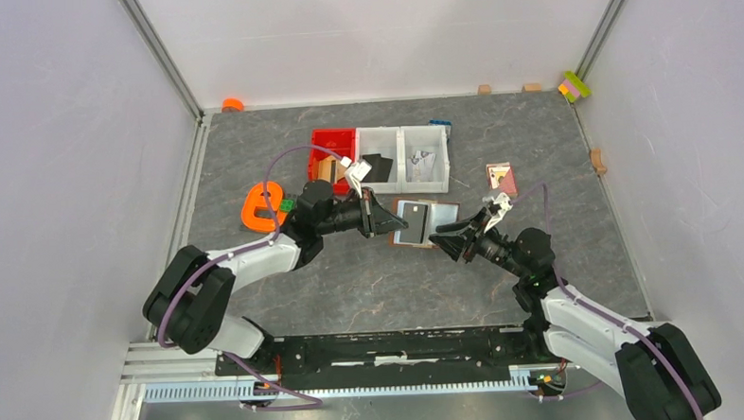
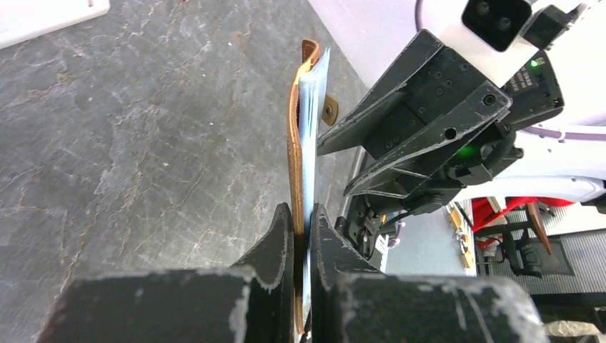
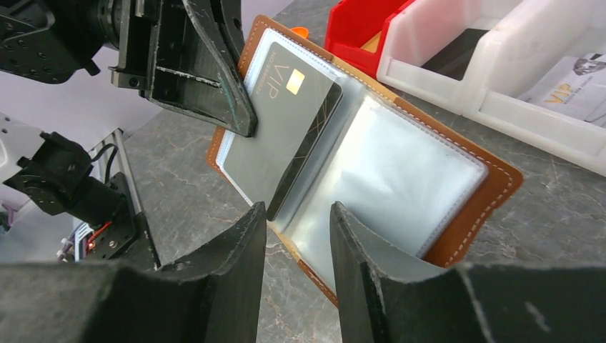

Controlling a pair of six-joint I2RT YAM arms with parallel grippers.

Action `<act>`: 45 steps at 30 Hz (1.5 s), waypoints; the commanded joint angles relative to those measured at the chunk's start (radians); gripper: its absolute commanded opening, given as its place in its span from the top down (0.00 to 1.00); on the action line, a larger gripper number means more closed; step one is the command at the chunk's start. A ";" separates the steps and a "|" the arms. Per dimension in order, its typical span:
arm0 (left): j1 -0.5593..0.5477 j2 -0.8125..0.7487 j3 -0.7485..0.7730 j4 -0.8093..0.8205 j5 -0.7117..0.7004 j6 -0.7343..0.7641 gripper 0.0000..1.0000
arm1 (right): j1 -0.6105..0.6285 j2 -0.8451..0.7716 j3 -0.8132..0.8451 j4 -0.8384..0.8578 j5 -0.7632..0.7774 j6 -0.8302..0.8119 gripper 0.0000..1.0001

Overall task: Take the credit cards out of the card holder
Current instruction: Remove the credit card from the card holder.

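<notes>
The card holder (image 1: 441,211) is held open above the table, brown leather with clear sleeves (image 3: 400,171). A dark grey credit card (image 3: 286,128) marked VIP sits askew on its left half; it also shows in the top view (image 1: 413,221). My left gripper (image 1: 385,221) is shut on the holder's left flap, which shows edge-on in the left wrist view (image 2: 293,143) between the shut jaws (image 2: 301,214). My right gripper (image 3: 296,214) is open at the holder's near edge, the card's lower corner just beyond its fingertips (image 3: 254,221). It also shows in the top view (image 1: 442,237).
A red bin (image 1: 332,138) and two white bins (image 1: 402,142) stand behind the holder; one holds a black square piece (image 1: 378,167), the other a pale card (image 3: 572,78). A pink-red picture card (image 1: 501,177) lies at the right, an orange object (image 1: 259,205) at the left.
</notes>
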 commanded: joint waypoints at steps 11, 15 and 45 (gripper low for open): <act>-0.015 0.058 0.007 0.221 0.142 -0.116 0.97 | 0.005 0.023 0.024 0.161 -0.076 0.093 0.69; -0.019 0.073 0.008 0.243 0.159 -0.133 0.97 | 0.005 0.019 0.022 0.156 -0.067 0.095 0.72; -0.042 0.071 -0.011 0.372 0.216 -0.174 0.98 | -0.042 0.063 -0.004 0.210 -0.047 0.199 0.63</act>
